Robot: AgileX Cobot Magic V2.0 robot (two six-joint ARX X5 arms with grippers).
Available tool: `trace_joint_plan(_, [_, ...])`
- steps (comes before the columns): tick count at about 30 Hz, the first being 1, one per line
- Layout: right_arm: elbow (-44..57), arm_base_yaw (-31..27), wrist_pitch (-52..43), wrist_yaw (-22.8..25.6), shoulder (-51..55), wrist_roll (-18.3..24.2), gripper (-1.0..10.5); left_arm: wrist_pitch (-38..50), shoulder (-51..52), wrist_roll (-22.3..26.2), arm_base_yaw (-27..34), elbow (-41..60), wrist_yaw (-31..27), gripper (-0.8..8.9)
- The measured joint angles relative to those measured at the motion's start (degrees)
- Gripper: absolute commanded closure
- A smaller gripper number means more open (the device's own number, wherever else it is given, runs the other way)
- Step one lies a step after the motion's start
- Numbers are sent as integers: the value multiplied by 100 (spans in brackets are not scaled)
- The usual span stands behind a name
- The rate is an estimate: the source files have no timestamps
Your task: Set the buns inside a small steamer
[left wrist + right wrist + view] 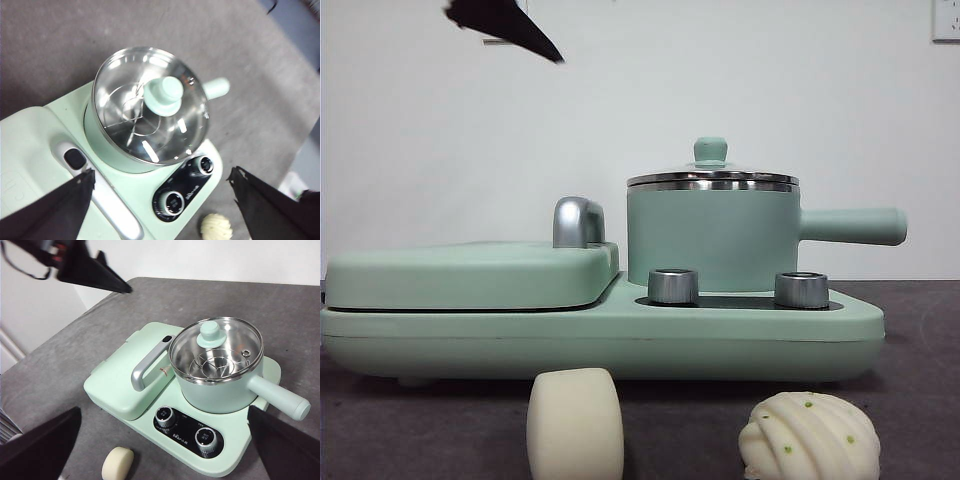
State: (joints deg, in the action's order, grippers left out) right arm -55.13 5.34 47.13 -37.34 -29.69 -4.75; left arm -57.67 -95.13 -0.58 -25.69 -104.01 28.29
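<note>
Pleated bun (809,436), seemingly outside right-wrist view.

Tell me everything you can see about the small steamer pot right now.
The small steamer is a mint-green cylindrical pot with a steel rim, standing upright on the cooker base behind two knobs. Its straight green handle sticks out sideways. A steel-rimmed glass lid with a green knob sits closed; a wire rack shows inside. Neither end effector touches it.

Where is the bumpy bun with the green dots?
The pleated bun lies on the table at the front view's lower right, in front of the cooker's knobs, beside the plain bun.
</note>
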Motion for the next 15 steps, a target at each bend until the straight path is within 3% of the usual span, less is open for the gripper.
trace_joint_plan(7, [0, 0, -4, 0, 0, 0, 377, -1130, -1453, 170, -417, -2000, -590, 376])
trace_joint_plan(15, [0, 0, -15, 0, 0, 0, 377, -1316, -2529, 175, -970, -3394, -1139, 376])
